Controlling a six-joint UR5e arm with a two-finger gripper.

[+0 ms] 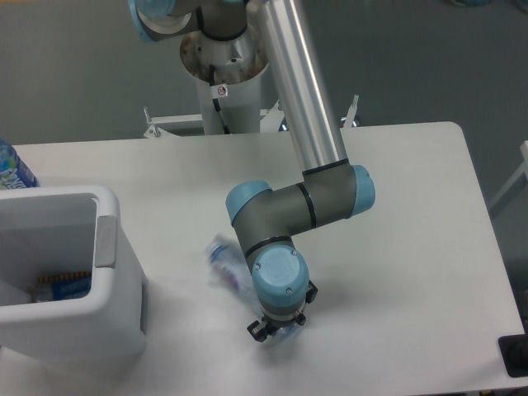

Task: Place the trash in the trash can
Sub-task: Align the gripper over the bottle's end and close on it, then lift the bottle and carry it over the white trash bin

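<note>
Camera view, left to right: an uncrushed bottle (10, 167) peeks in at the far left edge, behind the trash can (107, 239), which stands open on the table (412, 247) with something red and blue already lying in its bottom. Right of the bin, the crushed bottle (227, 264) shows as a blur, its far end tucked under the wrist. The gripper (272, 332) points down at that end; the wrist housing hides the jaws, so I cannot tell whether they pinch the plastic or stand spread. No separate wrapper can be made out.

The blur suggests the bottle is moving, so the grasp is probably at one thin end. Risks as I judge them: crumpled slick plastic could slip or swing out when carried, and the long dangling body could catch the bin's near wall if it is not carried high enough.
</note>
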